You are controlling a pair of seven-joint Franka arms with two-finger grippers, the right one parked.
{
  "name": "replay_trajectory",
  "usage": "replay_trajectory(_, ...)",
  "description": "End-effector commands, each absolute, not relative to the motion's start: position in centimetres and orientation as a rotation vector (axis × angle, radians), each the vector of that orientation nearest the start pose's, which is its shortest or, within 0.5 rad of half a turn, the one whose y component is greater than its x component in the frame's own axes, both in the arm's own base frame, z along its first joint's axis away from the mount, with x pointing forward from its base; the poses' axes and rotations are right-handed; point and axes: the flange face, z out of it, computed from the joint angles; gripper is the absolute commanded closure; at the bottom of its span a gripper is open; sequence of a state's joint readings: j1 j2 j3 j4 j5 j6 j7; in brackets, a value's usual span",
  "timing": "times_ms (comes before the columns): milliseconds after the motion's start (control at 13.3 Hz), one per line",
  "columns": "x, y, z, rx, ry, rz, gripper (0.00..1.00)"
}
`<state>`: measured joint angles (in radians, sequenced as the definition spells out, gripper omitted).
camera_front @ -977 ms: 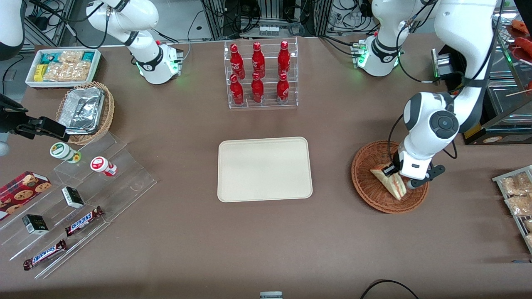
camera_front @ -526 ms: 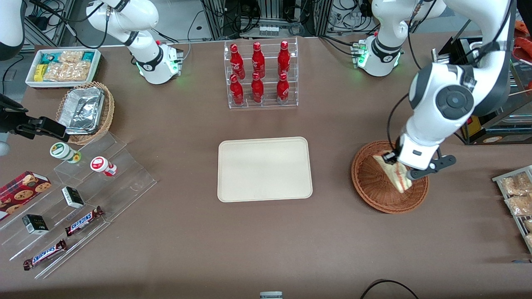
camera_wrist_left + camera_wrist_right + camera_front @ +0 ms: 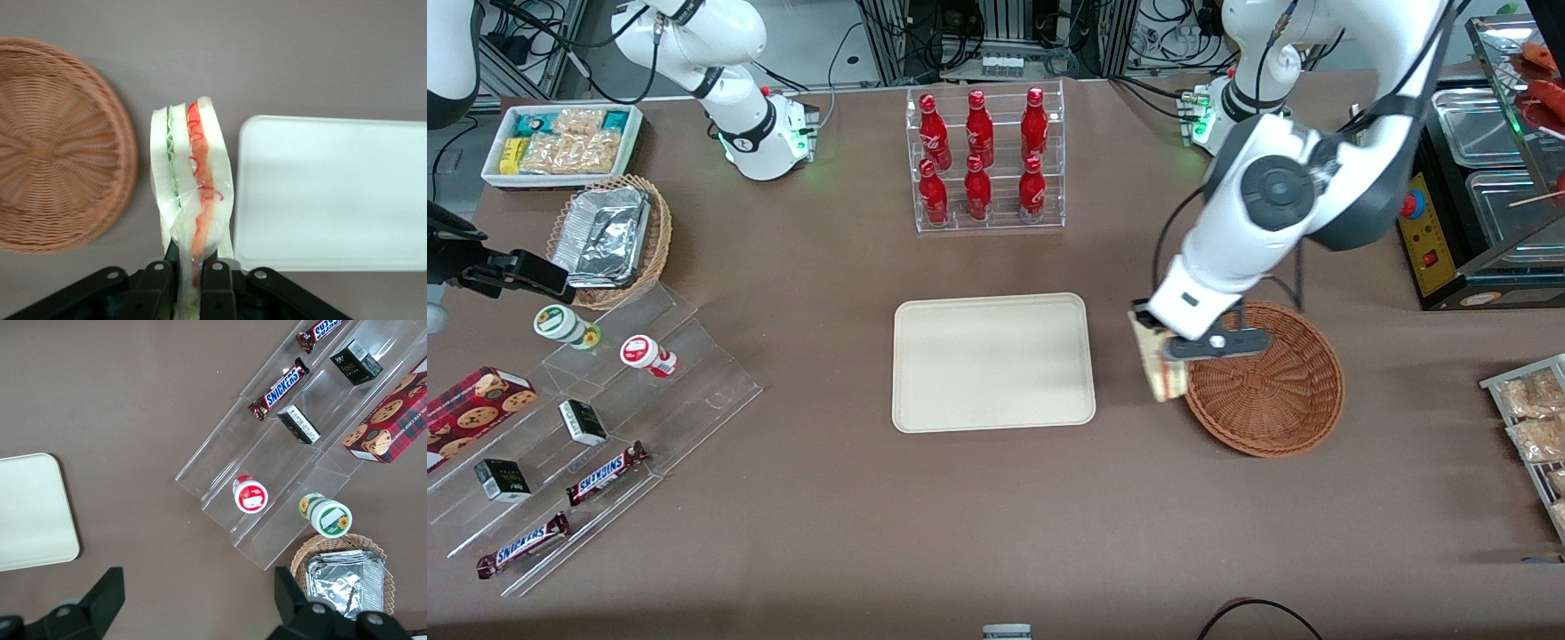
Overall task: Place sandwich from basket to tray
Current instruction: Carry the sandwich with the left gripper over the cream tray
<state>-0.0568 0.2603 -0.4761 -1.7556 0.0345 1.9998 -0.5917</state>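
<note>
The pincer (image 3: 189,277) pinches the sandwich (image 3: 191,193) above bare table (image 3: 996,498), between the emptied basket (image 3: 1272,391) and the tray (image 3: 993,363), so pickup looks done, with carrying over the tray and release left

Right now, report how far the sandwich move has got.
Done: the sandwich is out of the basket, which now holds nothing. In hand: the gripper is shut on the sandwich, holding it above the bare table between the basket and the tray. Left: carry it over the tray, lower it and release.
</note>
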Motion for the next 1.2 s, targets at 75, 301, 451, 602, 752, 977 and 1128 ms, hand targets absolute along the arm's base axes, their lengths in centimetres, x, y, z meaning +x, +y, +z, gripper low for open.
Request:
replay_trajectory(75,54.9,-40.3,40.9,-3.242,-0.095,0.085,1.00)
replay_trajectory(301,53.7,-47.0,37.0,-3.211,-0.116,0.035,1.00)
replay_trajectory(451,52.9,-49.5,35.1,-3.256,-0.109,-0.018,1.00)
replay_trajectory(602,51.4,-51.8,33.0,-3.250,-0.065,-0.053,1.00)
replay_trajectory(752,51.3,-52.0,30.4,-3.216,-0.059,-0.059,1.00)
replay_trajectory(977,51.2,-52.5,28.2,-3.239,0.000,-0.085,1.00)
replay_trajectory(1128,50.9,-52.8,26.7,-3.205,0.059,-0.129,1.00)
